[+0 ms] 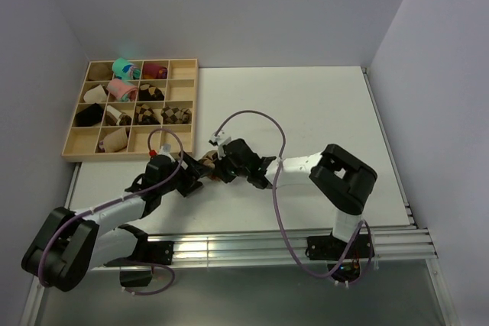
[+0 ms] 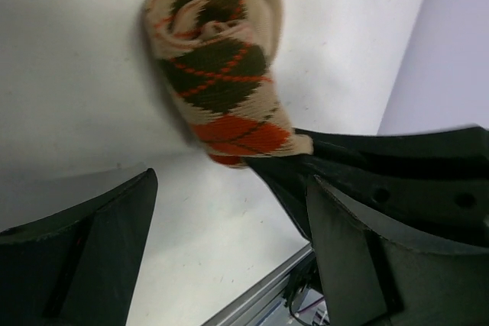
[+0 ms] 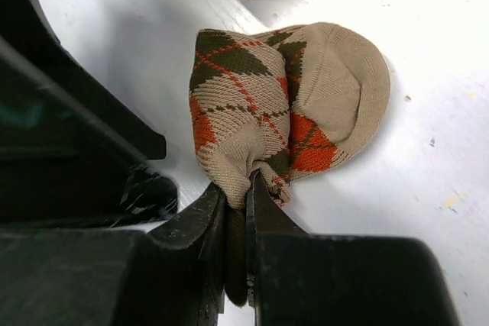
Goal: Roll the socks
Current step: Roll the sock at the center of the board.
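Nearest me, around the middle of the table [image 1: 321, 112], my left gripper [image 2: 229, 188] stands with its jaws spread wide and nothing between them, and the socks [image 3: 283, 104] lie on the white surface just beyond its fingertips. My right gripper [image 3: 248, 188] is pinched tight on one end of that tan argyle bundle, which sits as a loose folded lump between the two grippers. Farther off, at the far left, the wooden tray [image 1: 130, 154] holds other rolls [image 1: 121, 89] in several compartments.
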`<control>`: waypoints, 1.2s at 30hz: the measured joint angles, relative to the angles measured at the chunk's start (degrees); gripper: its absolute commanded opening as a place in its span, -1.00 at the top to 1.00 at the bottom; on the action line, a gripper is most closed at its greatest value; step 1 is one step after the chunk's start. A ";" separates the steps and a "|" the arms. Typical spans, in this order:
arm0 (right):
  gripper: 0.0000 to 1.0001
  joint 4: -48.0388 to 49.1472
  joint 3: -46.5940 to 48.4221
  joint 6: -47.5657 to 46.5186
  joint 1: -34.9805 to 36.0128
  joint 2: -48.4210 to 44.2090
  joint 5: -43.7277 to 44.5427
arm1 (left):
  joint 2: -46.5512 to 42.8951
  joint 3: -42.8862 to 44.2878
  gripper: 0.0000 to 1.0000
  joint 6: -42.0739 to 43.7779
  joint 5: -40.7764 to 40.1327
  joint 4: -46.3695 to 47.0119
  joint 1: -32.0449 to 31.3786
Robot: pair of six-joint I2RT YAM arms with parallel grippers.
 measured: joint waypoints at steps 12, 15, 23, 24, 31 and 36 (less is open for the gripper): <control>1.00 -1.29 5.84 9.07 -7.41 6.03 -18.84 | -4.96 -7.63 -0.66 1.49 -3.04 11.72 0.81; 1.00 -1.42 7.21 11.13 -8.39 7.67 -22.32 | -5.66 -8.41 -0.66 1.46 -4.02 11.69 1.46; 1.00 -2.75 11.08 15.67 -9.73 11.93 -30.82 | -5.68 -8.98 -0.66 1.92 -6.19 12.98 2.80; 1.00 -2.64 11.23 16.39 -9.94 12.35 -31.87 | -5.01 -8.98 -0.65 2.19 -6.29 13.05 2.97; 1.00 -1.40 10.71 22.82 -12.13 14.08 -37.79 | -4.02 -8.98 -0.66 2.21 -6.78 12.04 3.39; 1.00 -0.50 10.69 26.91 -13.11 15.43 -40.61 | -8.15 -9.16 -0.68 2.23 -8.90 7.69 3.39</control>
